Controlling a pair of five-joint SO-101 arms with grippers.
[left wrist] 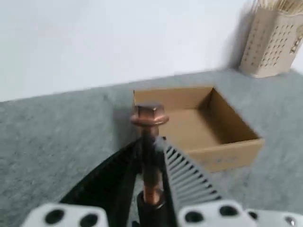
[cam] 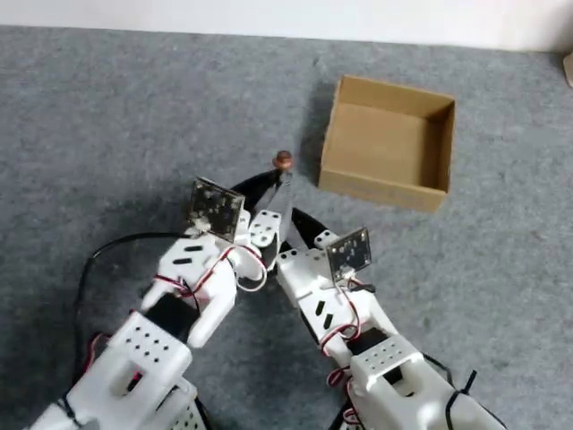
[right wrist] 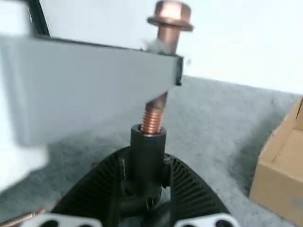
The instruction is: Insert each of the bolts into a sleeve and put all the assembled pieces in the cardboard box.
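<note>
Left fingers grip a copper bolt, its tip at the mouth of a black sleeve held by right fingers, near the box.

I have the left end effector clamped on the copper bolt, shank between black finger and grey ribbed finger. Hex head pokes out past the fingertips. Threaded end meets a black sleeve back near the finger roots. Open cardboard box sits ahead on the grey desk, with a perforated holder farther out past it.
</note>
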